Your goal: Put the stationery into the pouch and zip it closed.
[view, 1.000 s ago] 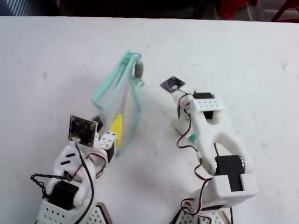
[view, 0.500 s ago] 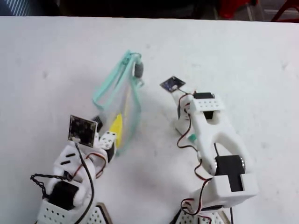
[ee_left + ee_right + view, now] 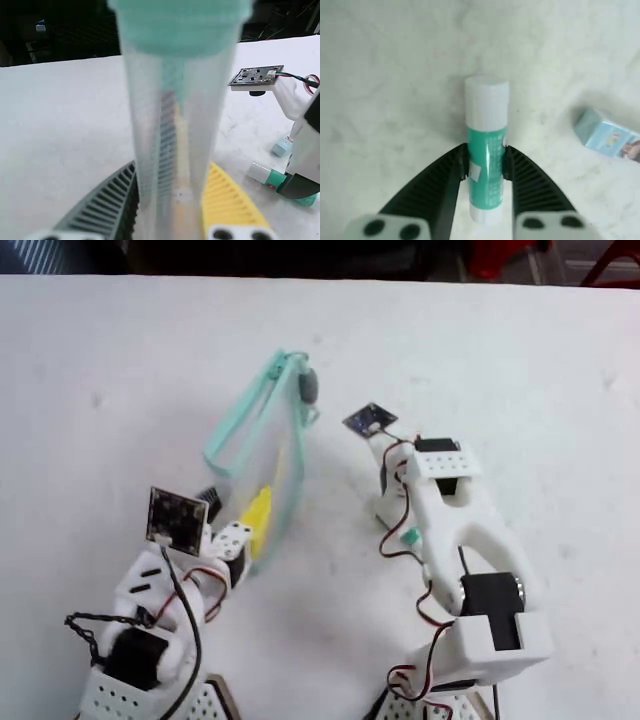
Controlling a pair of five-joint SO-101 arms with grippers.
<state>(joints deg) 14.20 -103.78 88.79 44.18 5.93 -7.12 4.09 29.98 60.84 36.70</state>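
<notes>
Step in hand, as I read it: loading. R arm is grabbing an item while L arm holds the pouch up.

Nearest the bases, L claw (image 3: 172,172) is clenched on the near end of the pouch (image 3: 262,445). Grey jaw is on one side, yellow on the other, w/ the clear wall + teal trim pinched between. Something yellowish shows inside; can't tell what.

Next out, at 3 o'clock of the pouch and apart from it, R claw (image 3: 486,152) is down at the table (image 3: 500,360). Its jaws grasp the green body of the glue stick (image 3: 486,125), white cap poking past the tips. Stick looks to be lying flat, not lifted yet. A small pale-blue block, prob. an eraser (image 3: 606,135), lies near it, not touching.

Farther out, the pouch runs from L claw toward 1 o'clock in the high view. It stands on edge w/ the teal rims parted, so the mouth looks open. The dark bit (image 3: 308,387) at its far end may be the zip pull; not sure.

Next move calls for lifting the stick and carrying it toward 10 o'clock over the mouth. It should line up w/ the pouch's long axis and drop in w/o knocking the rim. After that: eraser, then zip.
</notes>
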